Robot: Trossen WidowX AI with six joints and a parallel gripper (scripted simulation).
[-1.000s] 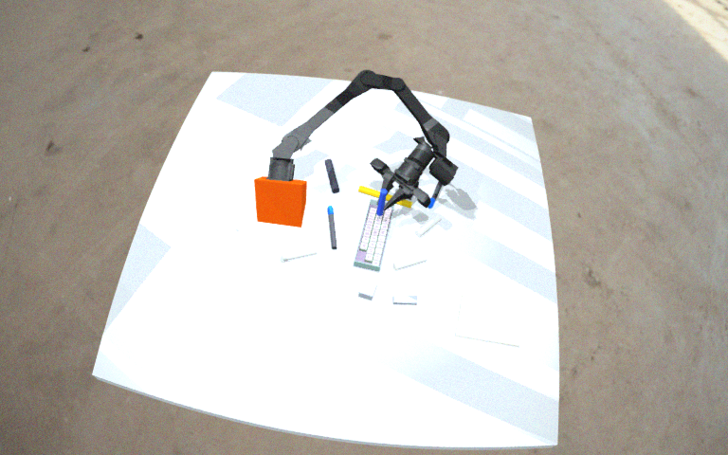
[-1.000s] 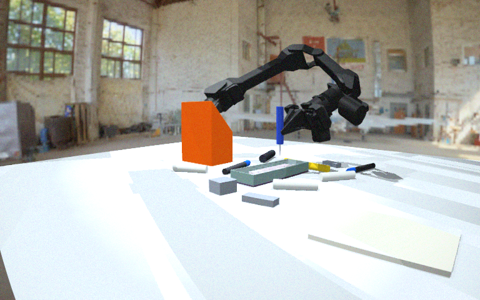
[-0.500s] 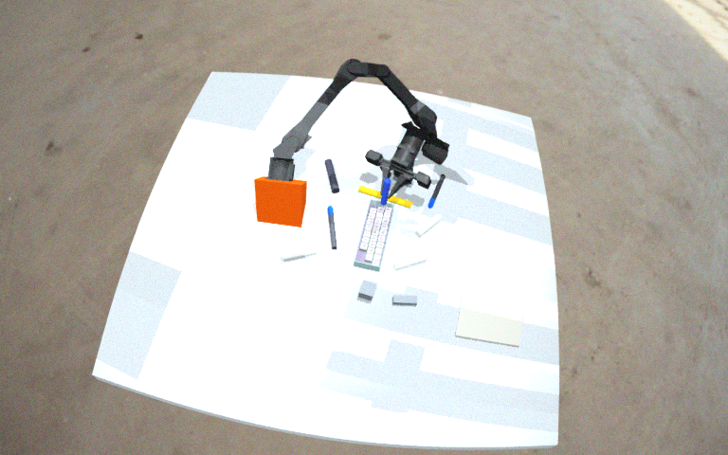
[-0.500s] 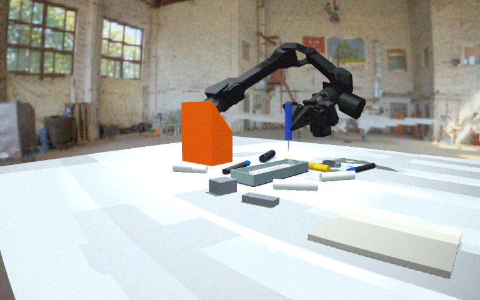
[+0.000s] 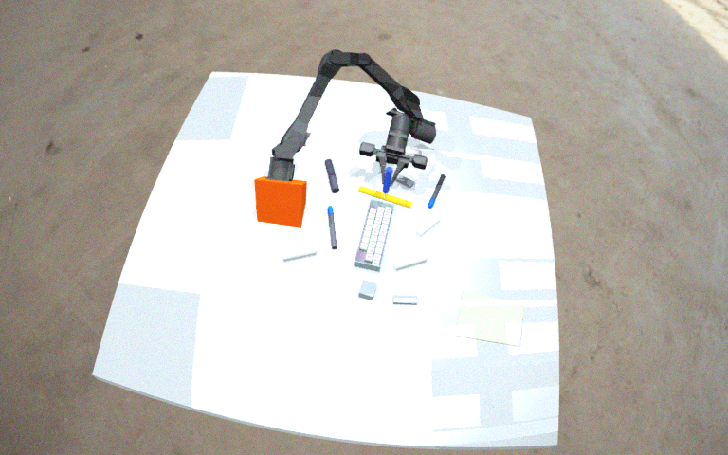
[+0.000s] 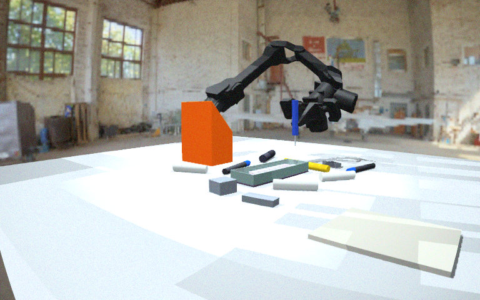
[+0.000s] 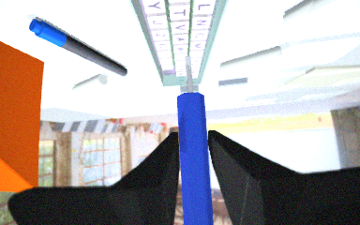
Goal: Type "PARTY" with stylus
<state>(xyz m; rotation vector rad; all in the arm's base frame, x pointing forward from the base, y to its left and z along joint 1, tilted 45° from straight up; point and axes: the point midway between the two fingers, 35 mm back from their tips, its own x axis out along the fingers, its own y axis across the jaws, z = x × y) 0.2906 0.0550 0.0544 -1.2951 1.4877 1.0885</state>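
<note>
The keyboard (image 5: 375, 236) (image 6: 279, 173) (image 7: 173, 81) is a long green-walled tray with pale lettered keys. Y, T and L show at the top edge of the wrist view. My gripper (image 5: 389, 182) (image 6: 296, 124) (image 7: 192, 137) is shut on the blue stylus (image 5: 387, 179) (image 6: 295, 117) (image 7: 192, 122), which stands nearly upright between the fingertips. Its thin grey tip points down and is in the air, touching nothing that I can see. In the top view the tip shows over the yellow stick, just past the keyboard's back end. I cannot tell its exact height.
A yellow stick (image 5: 399, 202) (image 6: 319, 166) lies across the keyboard's back end. Blue-capped dark pens (image 5: 333, 229) (image 5: 437, 189) lie on both sides. White cylinders (image 5: 410, 263) (image 6: 295, 184), a grey cube (image 5: 367, 290) (image 6: 222, 186) and a beige plate (image 5: 490, 321) lie around. An orange block (image 5: 281, 202) (image 6: 201, 132) stands left.
</note>
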